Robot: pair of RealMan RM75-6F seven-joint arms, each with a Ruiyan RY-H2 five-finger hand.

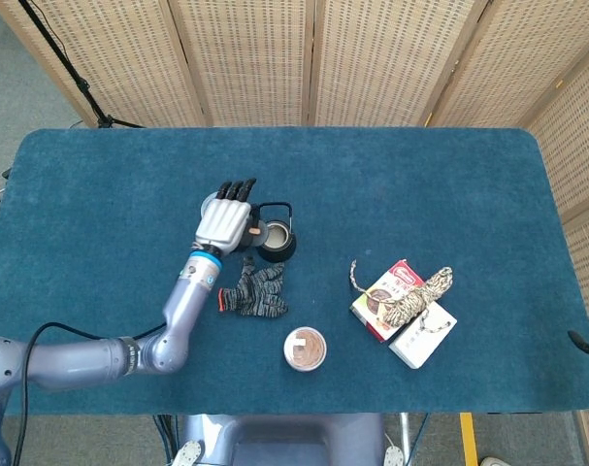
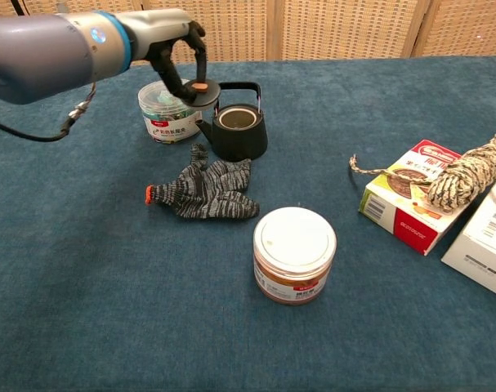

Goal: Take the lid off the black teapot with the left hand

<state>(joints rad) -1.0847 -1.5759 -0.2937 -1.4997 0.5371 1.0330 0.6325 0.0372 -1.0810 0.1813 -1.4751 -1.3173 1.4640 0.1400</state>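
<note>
The black teapot (image 2: 239, 135) stands uncovered on the blue table, its handle upright and its round mouth showing; the head view shows the teapot (image 1: 278, 240) near the middle. My left hand (image 2: 176, 41) holds the black lid (image 2: 199, 92) with its orange knob, raised above and to the left of the pot, over the plastic tub. From the head view the left hand (image 1: 222, 221) sits just left of the pot, with the lid (image 1: 254, 234) at its fingertips. My right hand just shows at the right edge of the head view.
A clear plastic tub (image 2: 167, 114) stands just left of the teapot, under the lid. A grey knit glove (image 2: 205, 189) lies in front of the pot. Nearer are a jar with a white lid (image 2: 294, 253), and at right a red box (image 2: 410, 195), rope (image 2: 468, 176) and a white box (image 2: 485, 239).
</note>
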